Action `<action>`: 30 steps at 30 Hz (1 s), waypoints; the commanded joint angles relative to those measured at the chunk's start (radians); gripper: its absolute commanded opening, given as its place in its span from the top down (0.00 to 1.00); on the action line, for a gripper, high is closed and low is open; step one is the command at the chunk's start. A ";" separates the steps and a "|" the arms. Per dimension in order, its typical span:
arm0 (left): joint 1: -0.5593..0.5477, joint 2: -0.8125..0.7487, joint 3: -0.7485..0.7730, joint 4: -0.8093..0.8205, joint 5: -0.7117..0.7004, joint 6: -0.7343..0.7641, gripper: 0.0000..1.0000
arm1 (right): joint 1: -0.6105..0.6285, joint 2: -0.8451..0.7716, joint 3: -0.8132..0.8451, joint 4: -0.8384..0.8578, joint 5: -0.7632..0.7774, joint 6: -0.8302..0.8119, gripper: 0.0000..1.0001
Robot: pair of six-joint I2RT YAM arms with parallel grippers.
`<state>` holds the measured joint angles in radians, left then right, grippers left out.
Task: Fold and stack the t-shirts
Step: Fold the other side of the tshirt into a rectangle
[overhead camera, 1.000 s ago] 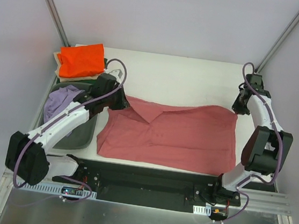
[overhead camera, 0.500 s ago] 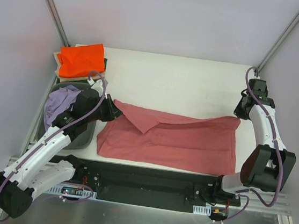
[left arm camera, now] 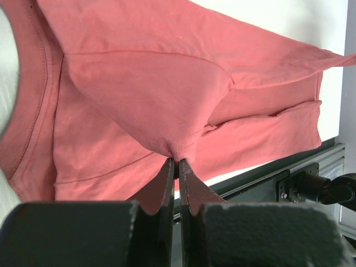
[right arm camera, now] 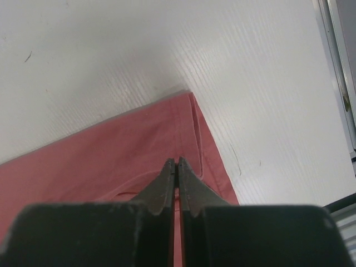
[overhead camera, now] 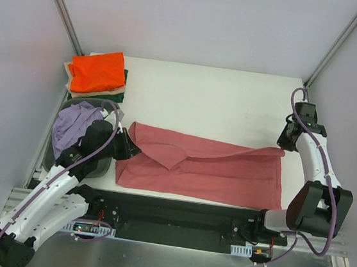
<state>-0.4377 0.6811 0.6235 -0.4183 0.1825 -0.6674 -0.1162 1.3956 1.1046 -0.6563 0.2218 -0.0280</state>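
Observation:
The dusty rose-red t-shirt [overhead camera: 213, 170] lies spread across the near part of the white table [overhead camera: 214, 105], with its far edge folded toward the near edge. My left gripper [overhead camera: 128, 147] is shut on the shirt's left part; in the left wrist view the gripper [left arm camera: 178, 160] pinches a bunch of red cloth [left arm camera: 144, 94] and lifts it. My right gripper [overhead camera: 283, 145] is shut on the shirt's far right corner; in the right wrist view the gripper [right arm camera: 176, 161] sits over the red cloth [right arm camera: 111, 150].
A lavender t-shirt [overhead camera: 73, 125] lies in the grey bin [overhead camera: 101, 163] at the left. At the back left is a stack: the orange t-shirt [overhead camera: 96, 71] on top, with beige [overhead camera: 99, 92] and dark green [overhead camera: 124, 82] edges showing below. A black rail runs along the near edge.
Both grippers have pulled the shirt's far edge toward the near edge, so the shirt now looks narrower. The left arm has drawn back toward its base, and the right gripper has moved nearer.

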 commanded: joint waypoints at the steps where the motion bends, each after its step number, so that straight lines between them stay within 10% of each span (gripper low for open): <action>1: -0.001 -0.046 -0.016 -0.036 0.008 -0.021 1.00 | -0.005 -0.064 -0.020 -0.043 0.016 -0.018 1.00; 4: -0.001 -0.038 -0.036 -0.037 0.003 -0.027 1.00 | -0.005 -0.070 -0.054 -0.055 0.005 -0.010 0.98; 8: -0.001 -0.014 -0.039 -0.040 0.003 -0.032 1.00 | -0.005 -0.066 -0.086 -0.088 0.063 0.026 0.55; 12: -0.001 -0.008 -0.033 -0.040 -0.011 -0.034 1.00 | -0.004 -0.113 -0.109 -0.074 -0.010 0.056 0.42; 20: -0.001 0.073 -0.010 0.002 -0.035 -0.060 1.00 | 0.208 -0.237 -0.215 0.098 -0.522 0.037 0.37; 30: 0.004 0.412 0.116 0.150 -0.153 -0.024 1.00 | 0.881 -0.069 -0.169 0.355 -0.441 0.039 0.41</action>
<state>-0.4374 0.9802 0.6472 -0.3504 0.1135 -0.7136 0.5983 1.2259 0.8780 -0.4572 -0.2283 0.0105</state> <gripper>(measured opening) 0.009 0.617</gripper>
